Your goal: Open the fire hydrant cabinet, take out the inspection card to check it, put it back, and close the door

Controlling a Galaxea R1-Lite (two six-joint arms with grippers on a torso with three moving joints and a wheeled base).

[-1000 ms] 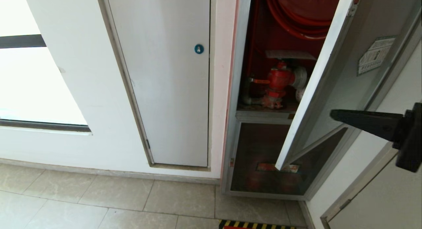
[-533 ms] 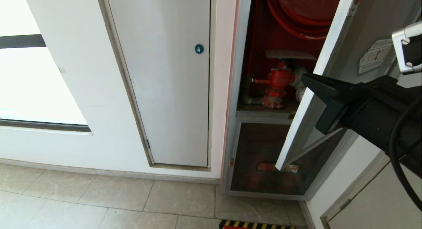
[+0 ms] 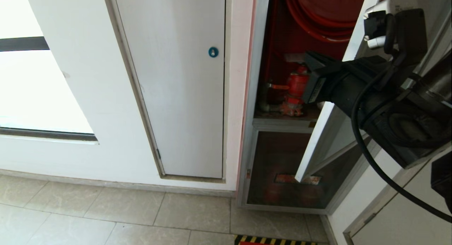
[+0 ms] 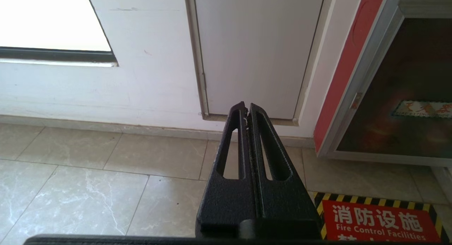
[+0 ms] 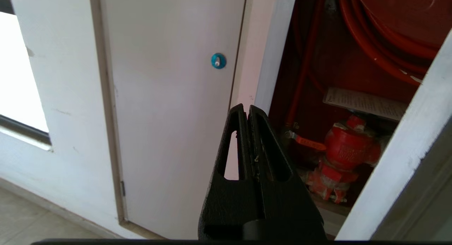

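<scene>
Here the door [image 3: 332, 111] stands ajar, cabinet [image 3: 255, 96] open. The card [image 5: 365, 103] lies flat above the red valve [image 5: 348, 148] inside, its long axis running across the opening, ahead of the right hand [image 5: 247, 112] and just past its tips. That hand is pinched closed, holding nothing. The left hand [image 4: 246, 109], also closed and empty, hangs low over the floor. The door's edge cuts off the card's far end; its print is unreadable.

The fire hydrant cabinet [image 3: 251, 96] has a brushed metal frame; the right gripper [image 5: 246, 112] is rough matt black plastic above glossy floor tiles [image 4: 88, 188].
</scene>
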